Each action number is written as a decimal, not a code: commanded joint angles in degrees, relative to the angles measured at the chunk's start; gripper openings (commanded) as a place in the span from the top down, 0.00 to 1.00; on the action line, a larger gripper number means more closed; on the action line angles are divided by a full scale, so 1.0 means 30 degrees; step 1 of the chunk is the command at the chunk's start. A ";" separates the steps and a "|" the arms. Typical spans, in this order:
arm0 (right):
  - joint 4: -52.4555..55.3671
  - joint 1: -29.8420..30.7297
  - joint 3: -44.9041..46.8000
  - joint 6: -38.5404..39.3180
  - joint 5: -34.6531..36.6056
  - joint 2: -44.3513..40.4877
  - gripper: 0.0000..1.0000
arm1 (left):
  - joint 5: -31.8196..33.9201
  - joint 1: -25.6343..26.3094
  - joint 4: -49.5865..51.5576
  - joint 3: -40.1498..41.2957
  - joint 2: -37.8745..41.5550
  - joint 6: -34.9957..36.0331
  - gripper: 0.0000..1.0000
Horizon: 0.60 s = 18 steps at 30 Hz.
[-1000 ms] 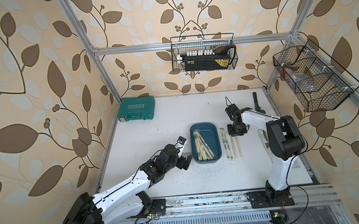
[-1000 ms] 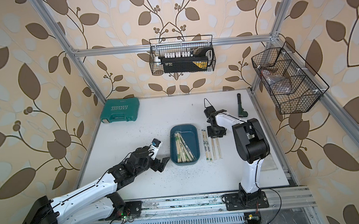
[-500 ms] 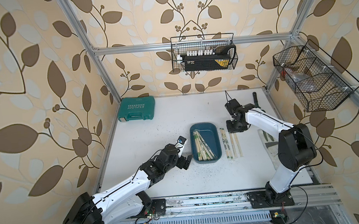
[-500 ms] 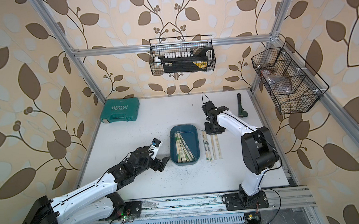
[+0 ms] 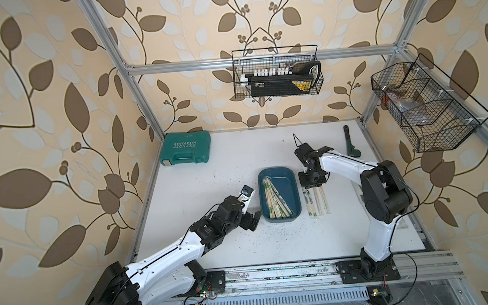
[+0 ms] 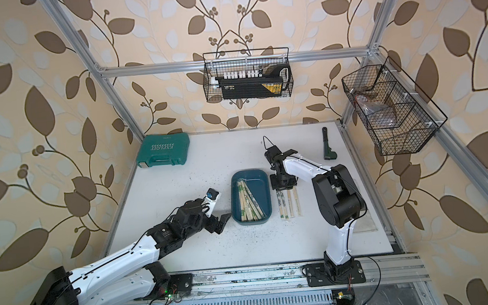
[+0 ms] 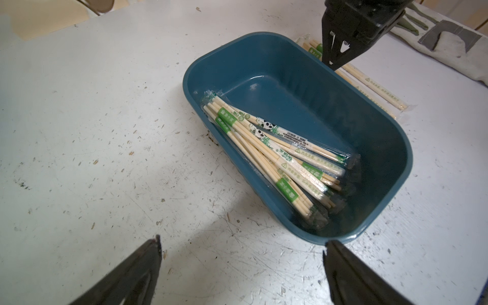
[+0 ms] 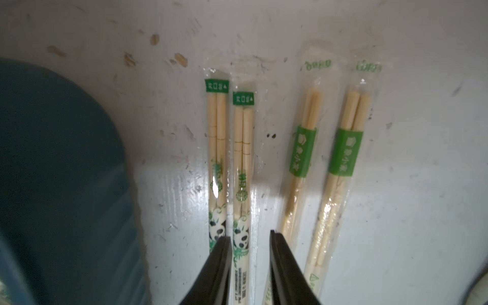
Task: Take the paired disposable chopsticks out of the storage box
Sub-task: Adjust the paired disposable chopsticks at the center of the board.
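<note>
The dark teal storage box (image 5: 284,183) (image 6: 257,182) sits mid-table with several paired disposable chopsticks (image 5: 274,199) (image 7: 272,153) lying slantwise in its left half. More sleeved pairs (image 5: 316,201) (image 6: 289,205) lie side by side on the table just right of the box. My right gripper (image 5: 312,185) (image 8: 249,235) points down at their far ends. Its jaws stand a little apart astride one panda-printed pair (image 8: 243,158) that lies flat, with a gap beside it. My left gripper (image 5: 253,218) (image 7: 241,241) hovers wide open and empty at the box's near left corner.
A green EXPLOIT tool case (image 5: 185,148) lies at the back left. A dark green hand tool (image 5: 351,147) lies at the back right. Wire baskets hang on the back wall (image 5: 277,76) and right wall (image 5: 425,107). A pale cloth (image 7: 435,39) lies beyond the box.
My right gripper has shifted slightly left, toward the box, over the far ends of the laid-out pairs, and its elbow swung out and back. The left arm has stayed still.
</note>
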<state>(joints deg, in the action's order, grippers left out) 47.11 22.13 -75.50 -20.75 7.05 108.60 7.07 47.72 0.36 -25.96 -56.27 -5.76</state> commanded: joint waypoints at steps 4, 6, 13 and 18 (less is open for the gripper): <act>-0.0311 0.0021 -0.0757 -0.0136 -0.0094 0.0774 0.72 | -0.0277 0.0172 -0.0296 -0.0811 -0.0117 0.0428 0.01; -0.0323 0.0051 -0.0788 -0.0114 -0.0068 0.0861 0.72 | -0.0275 0.0176 -0.0296 -0.0825 -0.0114 0.0427 0.01; -0.0331 0.0044 -0.1109 -0.0149 0.0241 0.1264 0.74 | -0.0244 0.0176 -0.0267 -0.0809 -0.0081 0.0426 0.01; -0.0236 0.0036 -0.1366 -0.0144 0.0598 0.1491 0.75 | -0.0275 0.0176 -0.0252 -0.0815 -0.0110 0.0425 0.01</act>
<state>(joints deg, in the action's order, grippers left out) 46.04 22.13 -77.58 -20.75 7.33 111.79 7.05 47.72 0.36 -26.26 -56.60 -5.74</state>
